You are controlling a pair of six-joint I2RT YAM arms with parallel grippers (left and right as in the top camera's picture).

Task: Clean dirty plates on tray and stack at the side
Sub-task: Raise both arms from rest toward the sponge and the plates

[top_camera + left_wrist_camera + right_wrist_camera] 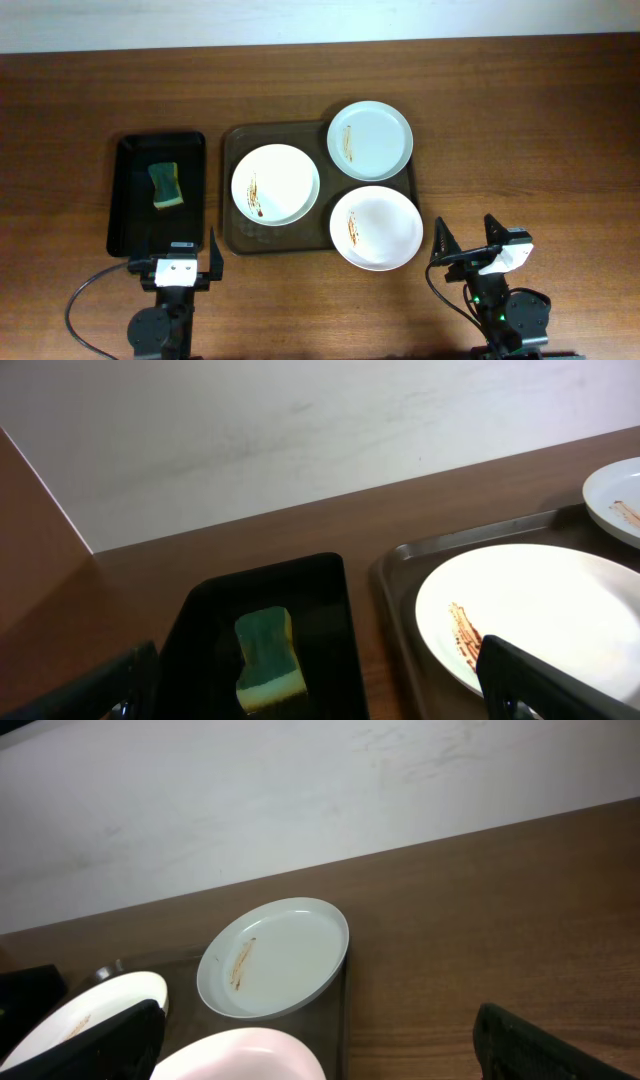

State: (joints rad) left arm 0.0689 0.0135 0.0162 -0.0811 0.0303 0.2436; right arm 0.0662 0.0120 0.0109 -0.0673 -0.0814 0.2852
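Broadly, the wooden table (520, 120) carries the brown tray (243, 143) with three streaked plates (276, 185) on it — two overhanging its right rim — beside a black tray (128, 190) holding a sponge (166, 186), while the left claw (172, 262) and right claw (466, 242) both sit spread apart, clear of everything.

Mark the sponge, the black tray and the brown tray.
sponge (167, 186), overhead view, centre of its top.
black tray (140, 226), overhead view, bare floor near its front.
brown tray (290, 239), overhead view, bare front floor.

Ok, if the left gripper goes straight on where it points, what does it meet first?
Can't be told for sure: the near rim of the black tray, then the sponge, lie ahead; the left gripper may pass over them, height is unclear.
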